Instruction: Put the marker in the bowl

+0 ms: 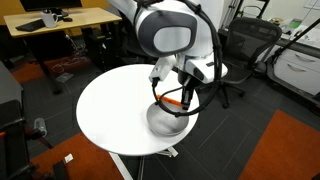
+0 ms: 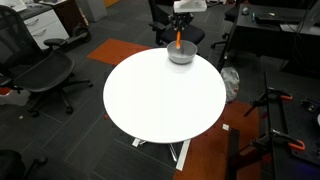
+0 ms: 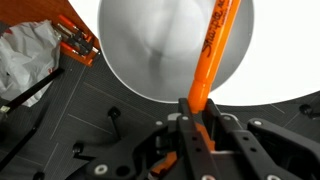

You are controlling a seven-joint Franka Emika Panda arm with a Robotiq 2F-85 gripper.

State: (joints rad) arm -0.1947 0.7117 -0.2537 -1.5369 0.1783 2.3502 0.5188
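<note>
The orange marker (image 3: 212, 52) is clamped between my gripper's (image 3: 195, 108) black fingers and points out over the light grey-white bowl (image 3: 150, 45). In both exterior views the gripper (image 1: 178, 95) (image 2: 180, 30) hangs just above the bowl (image 1: 168, 119) (image 2: 181, 54), which sits at the edge of the round white table (image 1: 115, 110) (image 2: 160, 95). The marker (image 1: 174, 103) (image 2: 179, 40) is held nearly level over the bowl's opening. I cannot tell whether its tip touches the bowl's inside.
Black office chairs (image 2: 35, 75) (image 1: 245, 45) stand around the table. A wooden desk (image 1: 60, 22) is behind. An orange-and-black clamp-like tool (image 3: 75, 42) and crumpled white plastic (image 3: 25, 55) lie on the dark carpet below the table edge.
</note>
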